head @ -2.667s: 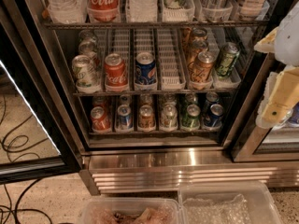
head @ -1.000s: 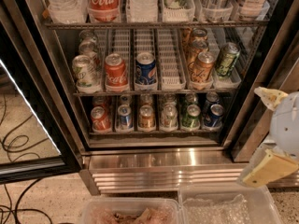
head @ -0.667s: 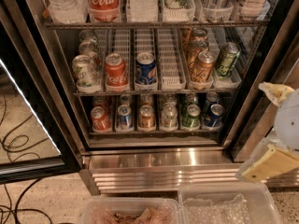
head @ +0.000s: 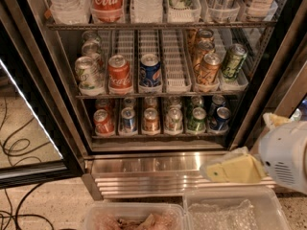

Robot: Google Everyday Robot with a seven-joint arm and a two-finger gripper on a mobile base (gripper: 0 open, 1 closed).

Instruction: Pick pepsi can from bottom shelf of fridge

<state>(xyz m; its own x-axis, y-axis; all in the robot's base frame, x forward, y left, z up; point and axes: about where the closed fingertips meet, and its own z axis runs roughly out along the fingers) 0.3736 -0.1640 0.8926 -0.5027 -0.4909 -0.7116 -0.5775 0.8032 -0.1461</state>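
The fridge (head: 33, 56) stands with its door open. Its bottom shelf (head: 158, 137) holds a row of small cans. Two of them are blue: one second from the left (head: 128, 120) and a darker one at the far right (head: 220, 119); I cannot read a logo on either. A larger Pepsi can (head: 150, 71) stands on the shelf above. My gripper (head: 240, 145) is at the lower right, outside the fridge and in front of its steel base. Its yellow fingers (head: 235, 169) are spread apart and hold nothing. It is below and right of the far-right blue can.
The ribbed steel base (head: 158, 174) sticks out below the bottom shelf. The glass door (head: 29, 128) hangs open at the left, with cables on the floor. Clear plastic bins (head: 230, 210) sit at the bottom. Red, orange, silver and green cans (head: 196, 119) fill the other lanes.
The gripper has come down from the upper right beside the middle shelf to the lower right by the steel base, then edged a little left. The cans have not moved.
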